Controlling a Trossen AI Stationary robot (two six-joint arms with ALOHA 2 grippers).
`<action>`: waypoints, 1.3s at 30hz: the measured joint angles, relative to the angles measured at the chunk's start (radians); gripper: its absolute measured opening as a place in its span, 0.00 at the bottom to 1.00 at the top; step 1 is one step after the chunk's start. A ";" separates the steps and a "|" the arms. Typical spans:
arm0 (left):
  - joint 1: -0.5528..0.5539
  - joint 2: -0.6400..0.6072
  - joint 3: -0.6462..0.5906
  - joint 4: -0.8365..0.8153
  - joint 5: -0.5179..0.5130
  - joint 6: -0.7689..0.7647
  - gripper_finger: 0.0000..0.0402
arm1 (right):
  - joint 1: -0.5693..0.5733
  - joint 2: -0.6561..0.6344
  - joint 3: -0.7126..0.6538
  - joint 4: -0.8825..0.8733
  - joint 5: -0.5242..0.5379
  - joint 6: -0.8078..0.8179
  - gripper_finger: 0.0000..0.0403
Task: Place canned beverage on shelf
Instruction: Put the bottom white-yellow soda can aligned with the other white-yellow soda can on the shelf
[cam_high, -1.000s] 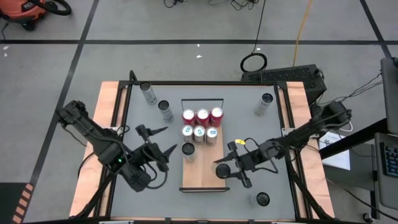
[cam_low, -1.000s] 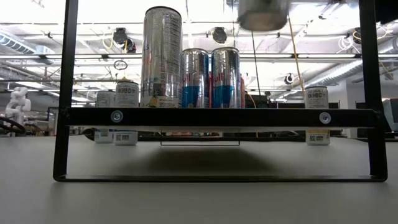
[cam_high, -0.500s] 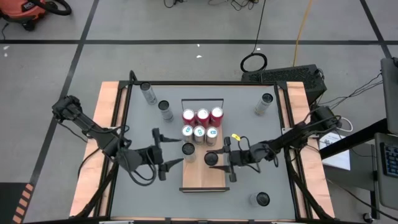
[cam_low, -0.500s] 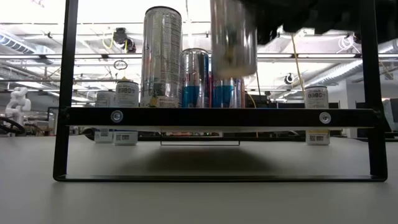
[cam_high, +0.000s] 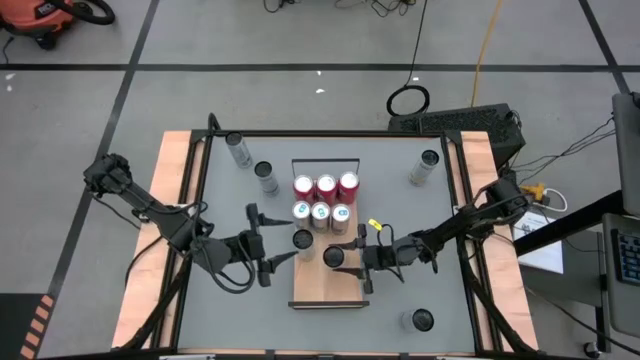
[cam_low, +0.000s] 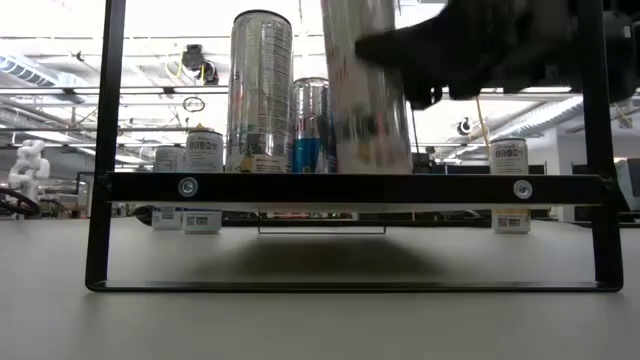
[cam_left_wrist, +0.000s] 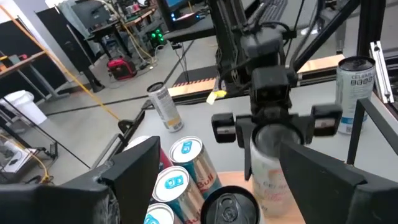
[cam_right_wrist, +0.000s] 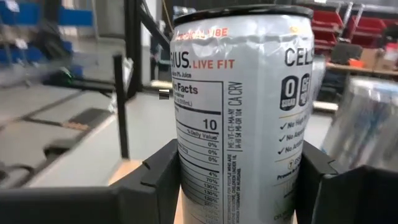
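- Right end effector (cam_high: 345, 258) is pinching a silver Celsius can (cam_high: 334, 257) over the shelf (cam_high: 340, 285).
- Left end effector (cam_high: 262, 246) is hanging spread beside the shelf.
- Grey desk (cam_high: 400, 215) is standing on grey, black-taped floor (cam_high: 250, 40).

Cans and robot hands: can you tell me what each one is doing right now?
Held can: upright, gripped by the right hand, over the shelf.
Right hand: shut on the held can.
Left hand: open, empty, beside the shelf.
Shelf: holds seven standing cans; near end bare.
Red cans: three upright by the wire rail.
Blue cans: three upright.
Table cans: four upright, off the shelf.
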 joint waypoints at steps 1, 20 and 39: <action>0.000 0.000 0.000 0.000 0.000 -0.001 0.79 | 0.000 0.008 0.000 -0.006 0.005 0.000 0.43; 0.000 0.000 0.000 -0.020 -0.002 -0.039 0.79 | -0.006 -0.017 0.001 -0.006 0.107 0.077 0.77; 0.000 0.001 0.000 -0.049 -0.003 -0.072 0.79 | 0.048 -0.385 0.000 -0.501 0.103 0.156 0.61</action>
